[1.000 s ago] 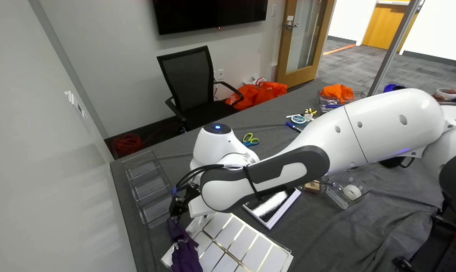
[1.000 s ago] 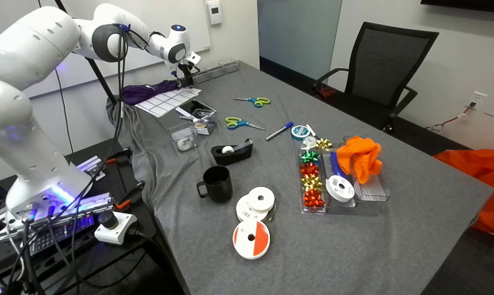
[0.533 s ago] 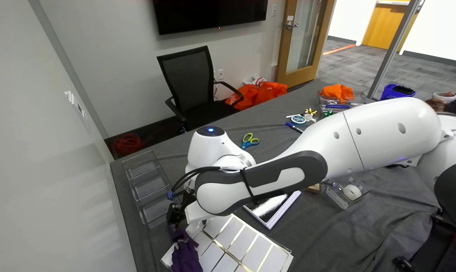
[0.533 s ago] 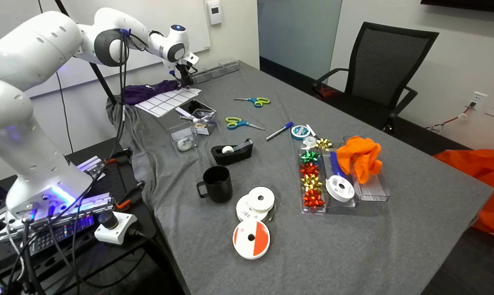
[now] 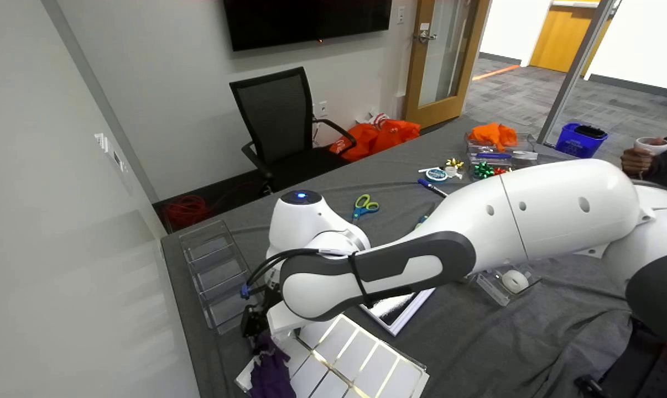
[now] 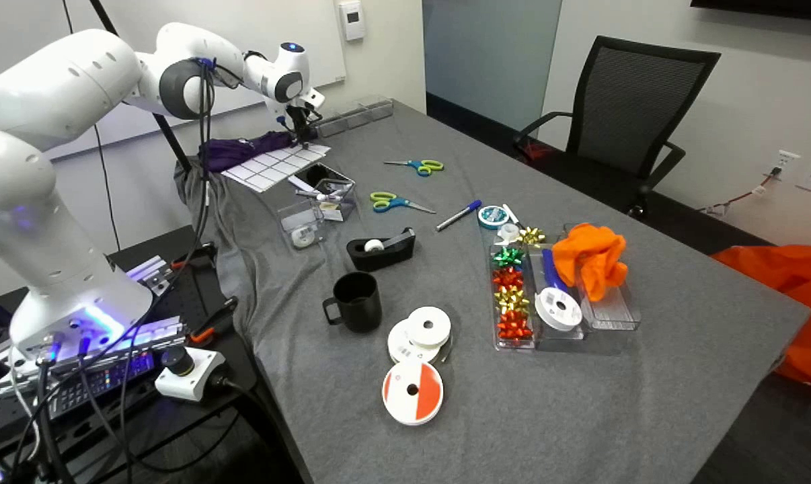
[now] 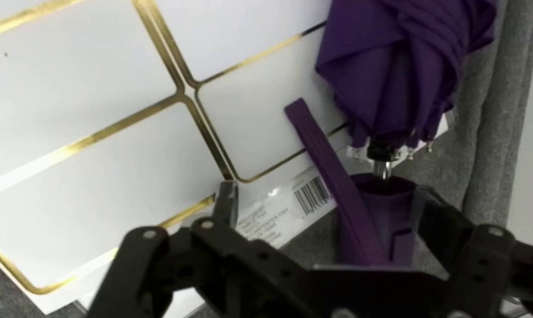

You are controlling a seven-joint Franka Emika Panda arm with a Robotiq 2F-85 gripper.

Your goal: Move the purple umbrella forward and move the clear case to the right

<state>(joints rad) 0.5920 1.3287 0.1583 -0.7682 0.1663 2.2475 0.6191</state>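
Observation:
The purple umbrella point(image 5: 272, 373) lies folded, partly across a flat white gridded sheet, in both exterior views. In the wrist view its bunched fabric point(image 7: 394, 75) fills the top right, above a short metal shaft and a purple handle point(image 7: 401, 210) with a loose strap. My gripper point(image 7: 326, 190) is open around the handle, which sits close to the right finger; whether they touch I cannot tell. The left finger is well apart, over the sheet. Among several see-through boxes, a small shallow one with a tape roll best fits the clear case point(image 6: 294, 220).
The gridded sheet point(image 5: 366, 359) lies beside a dark glossy slab point(image 5: 391, 309). A long divided clear tray point(image 5: 214, 276) stands near the wall. Scissors point(image 6: 392, 203), a tape dispenser point(image 6: 382, 252), a black mug point(image 6: 356, 302) and a deeper clear box point(image 6: 338, 205) with pens occupy the table.
The arm has come down, bringing the gripper lower and slightly sideways over the umbrella's handle end. The umbrella and the boxes have stayed where they were.

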